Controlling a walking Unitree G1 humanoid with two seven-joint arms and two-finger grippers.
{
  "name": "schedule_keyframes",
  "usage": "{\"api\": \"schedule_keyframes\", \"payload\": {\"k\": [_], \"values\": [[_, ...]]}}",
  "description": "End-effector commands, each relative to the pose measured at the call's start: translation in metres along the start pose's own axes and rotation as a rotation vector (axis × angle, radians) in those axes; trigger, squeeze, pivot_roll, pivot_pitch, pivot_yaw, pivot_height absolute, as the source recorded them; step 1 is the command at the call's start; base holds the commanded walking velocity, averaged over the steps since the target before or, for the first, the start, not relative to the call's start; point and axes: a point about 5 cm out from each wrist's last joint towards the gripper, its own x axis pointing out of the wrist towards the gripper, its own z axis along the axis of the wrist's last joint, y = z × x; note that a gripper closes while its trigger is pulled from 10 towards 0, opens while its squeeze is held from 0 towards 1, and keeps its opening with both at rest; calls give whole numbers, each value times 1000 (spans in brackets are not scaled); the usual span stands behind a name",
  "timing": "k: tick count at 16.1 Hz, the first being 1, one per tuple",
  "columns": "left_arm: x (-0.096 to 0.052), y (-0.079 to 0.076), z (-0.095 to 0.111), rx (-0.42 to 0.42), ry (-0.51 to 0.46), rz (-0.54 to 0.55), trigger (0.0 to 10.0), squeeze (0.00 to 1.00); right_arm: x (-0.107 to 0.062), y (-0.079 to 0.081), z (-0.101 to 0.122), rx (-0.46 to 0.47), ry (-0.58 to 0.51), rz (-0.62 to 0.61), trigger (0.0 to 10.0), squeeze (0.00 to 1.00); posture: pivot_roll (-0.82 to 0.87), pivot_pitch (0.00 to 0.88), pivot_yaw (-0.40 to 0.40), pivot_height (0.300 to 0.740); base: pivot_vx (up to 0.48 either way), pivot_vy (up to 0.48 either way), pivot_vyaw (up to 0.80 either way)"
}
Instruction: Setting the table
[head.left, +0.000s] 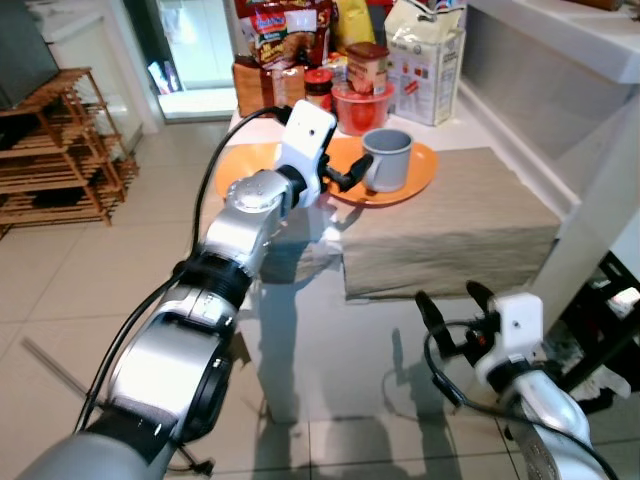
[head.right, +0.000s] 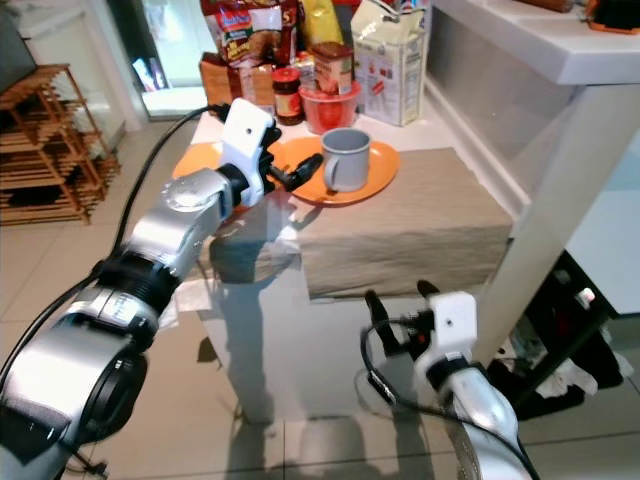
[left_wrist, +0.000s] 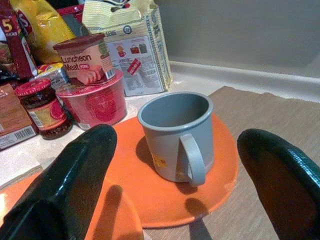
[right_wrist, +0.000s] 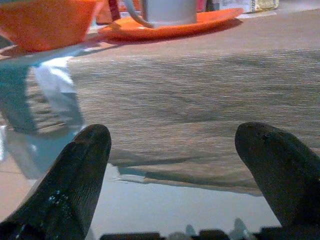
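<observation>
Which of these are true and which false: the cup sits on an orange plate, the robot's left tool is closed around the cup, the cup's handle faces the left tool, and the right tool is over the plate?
1. The grey cup sits on an orange plate. True.
2. The left tool is closed around the cup. False: its fingers are open and short of the cup.
3. The cup's handle faces the left tool. True, as the left wrist view shows.
4. The right tool is over the plate. False: it hangs low, in front of the table's edge, open.

We read "Luncheon Meat" on the brown tin (left_wrist: 84, 60) and "5 PACKS" on the red packet (left_wrist: 11, 31); other labels stayed illegible.
</observation>
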Motion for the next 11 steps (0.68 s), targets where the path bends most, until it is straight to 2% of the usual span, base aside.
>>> {"api": "schedule_keyframes", "payload": {"k": [1, 4, 6, 8, 11], "values": [[3, 1, 5, -10, -11, 1, 10000, 0, -3, 3, 9, -4, -22, 22, 10000, 0, -189, 0, 110, 740, 0, 0, 0], [12, -7, 15, -29, -23, -25, 10000, 0, -16, 3, 5, -7, 6, 20, 10000, 0, -210, 2, 124, 740, 0, 0, 0], [17, -14, 16, -22, -17, -55, 10000, 0, -19, 6, 6, -2, 12, 16, 10000, 0, -215, 8, 126, 740, 0, 0, 0], [18, -19, 5, -1, 33, -70, 10000, 0, -28, 9, 9, 3, 23, 8, 10000, 0, -231, 41, 131, 740, 0, 0, 0], [12, -8, -9, 12, 104, -6, 10000, 0, -37, 8, 10, 3, 33, 3, 10000, 0, -244, 56, 130, 740, 0, 0, 0]]}}
